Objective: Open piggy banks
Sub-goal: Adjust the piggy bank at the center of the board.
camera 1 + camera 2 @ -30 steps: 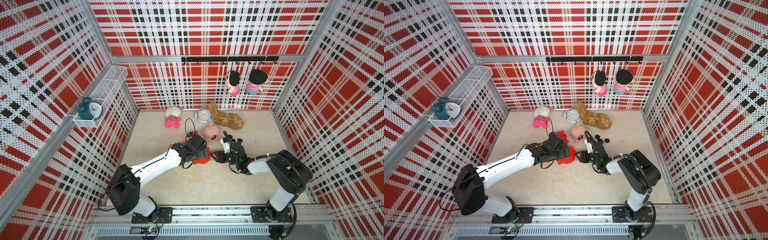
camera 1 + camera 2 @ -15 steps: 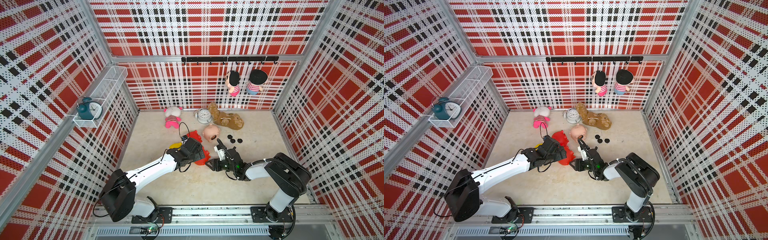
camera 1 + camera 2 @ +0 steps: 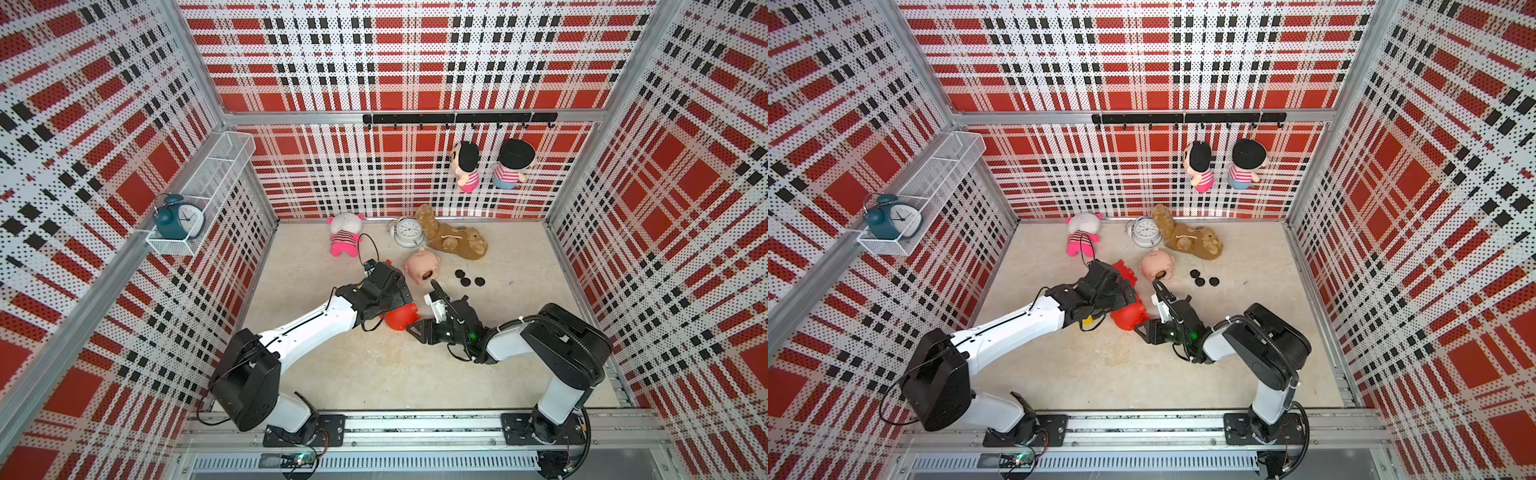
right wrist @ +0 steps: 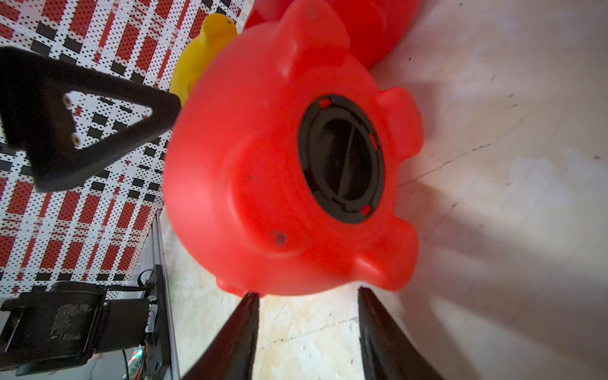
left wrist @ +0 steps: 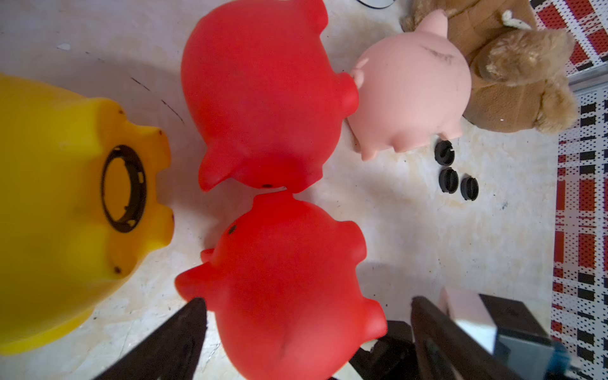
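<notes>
Red, white and black plaid walls (image 3: 374, 62) close in a pale, scuffed desk (image 3: 415, 374). Along its back edge lie a pink-and-white striped plush toy (image 3: 345, 237), a silver alarm clock (image 3: 409, 230) and a brown plush dog (image 3: 453, 241).

The four piggy banks cluster mid-desk, between my two arms. The near red piggy bank (image 4: 263, 164) lies on its side with its belly turned to my right hand (image 4: 306, 292), and a round black plug (image 4: 342, 159) sits in that belly. My right hand's fingers are apart with nothing between them, their tips just short of the pig's lower edge. My left hand (image 5: 306, 301) hangs over the same pig's back, its fingers (image 5: 177, 339) spread wide to either flank. A gap shows beside one finger, so it is not clamped.

The second red piggy bank (image 5: 263, 95) lies farther back, touching the near one. The yellow piggy bank (image 5: 59, 197) is to my left of the near red one, with an empty black ring (image 5: 124, 189) in its belly. The pale pink piggy bank (image 3: 423, 268) lies just beside the second red one and in front of the dog, with its belly hole open. Three loose plugs (image 3: 465, 282) lie on the desk just to its right.
</notes>
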`<state>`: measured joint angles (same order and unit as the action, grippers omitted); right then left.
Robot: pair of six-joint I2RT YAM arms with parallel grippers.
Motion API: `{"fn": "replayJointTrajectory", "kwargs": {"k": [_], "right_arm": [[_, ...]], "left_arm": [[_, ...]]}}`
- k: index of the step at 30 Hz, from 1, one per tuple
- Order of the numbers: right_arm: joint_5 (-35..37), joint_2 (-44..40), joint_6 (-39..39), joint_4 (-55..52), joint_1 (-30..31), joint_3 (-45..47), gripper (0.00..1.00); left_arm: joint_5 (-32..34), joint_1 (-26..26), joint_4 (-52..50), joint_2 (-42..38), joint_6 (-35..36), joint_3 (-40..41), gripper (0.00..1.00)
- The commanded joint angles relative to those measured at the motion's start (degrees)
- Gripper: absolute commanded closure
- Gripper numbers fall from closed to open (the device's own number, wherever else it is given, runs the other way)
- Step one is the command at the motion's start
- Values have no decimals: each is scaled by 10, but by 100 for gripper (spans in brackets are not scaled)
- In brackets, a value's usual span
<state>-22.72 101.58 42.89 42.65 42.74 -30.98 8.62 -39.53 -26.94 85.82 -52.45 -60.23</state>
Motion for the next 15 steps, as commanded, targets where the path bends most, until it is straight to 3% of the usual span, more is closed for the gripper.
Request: {"fn": "replayJointTrajectory", "kwargs": {"k": [1,15], "right_arm": [[-5,11,7,35,7,-8,50],[2,13,0,42,10,-2,50]], "left_arm": [[-10,-8,-17,26,13,-15,1],[-5,-8,-31,78,21,-33,2]]}}
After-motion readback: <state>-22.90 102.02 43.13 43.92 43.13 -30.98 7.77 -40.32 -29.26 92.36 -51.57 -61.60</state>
